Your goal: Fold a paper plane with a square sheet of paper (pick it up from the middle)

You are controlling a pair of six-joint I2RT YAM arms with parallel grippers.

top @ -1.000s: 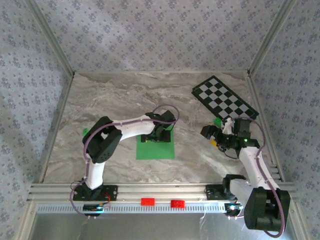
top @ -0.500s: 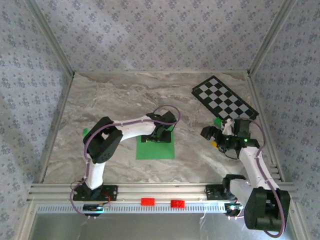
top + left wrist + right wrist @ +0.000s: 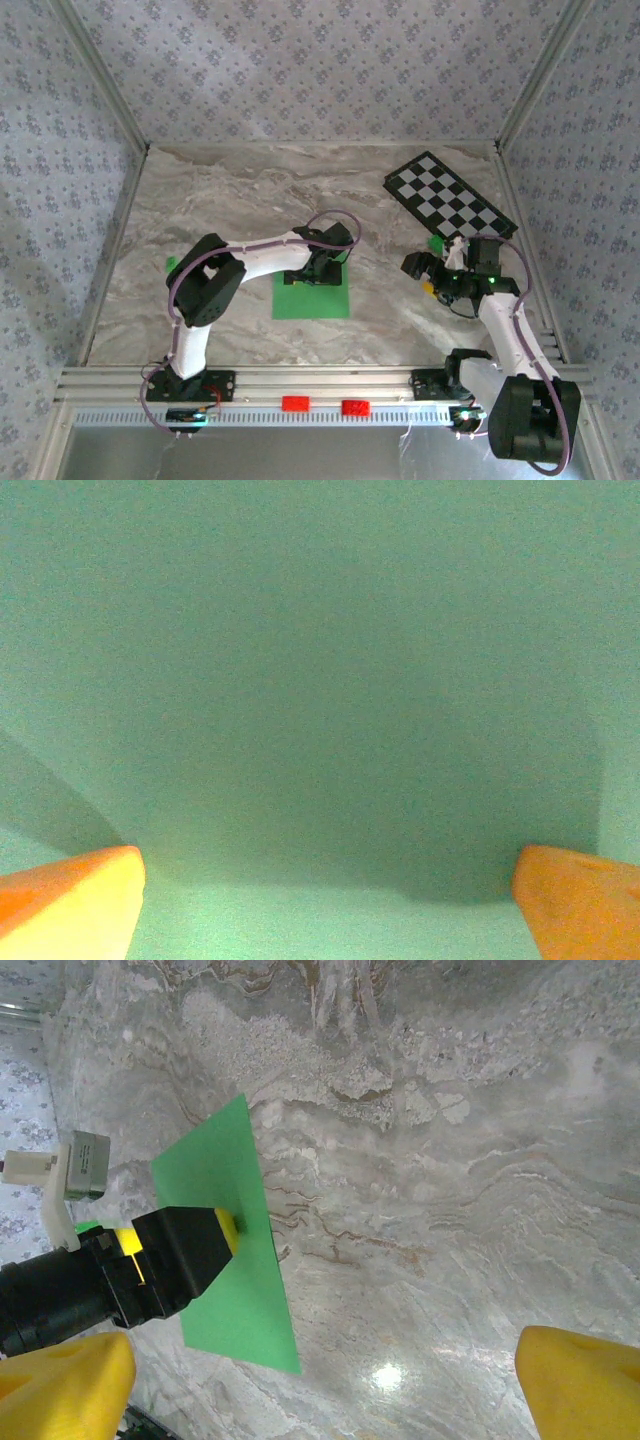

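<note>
Square sheet of paper [image 3: 312, 300], flat on tabletop [image 3: 220, 190].
Likely thin, limp, slippery; pinch at middle. Left pincer [image 3: 325, 885] open upon it; right pincer [image 3: 320, 1380] open, empty.

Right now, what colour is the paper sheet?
Bright green; the square sheet of paper shows best in the right wrist view.

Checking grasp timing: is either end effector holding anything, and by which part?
Nothing is held. The left end effector is low over the square sheet of paper with jaws wide apart; the right end effector is open, off the sheet.
</note>
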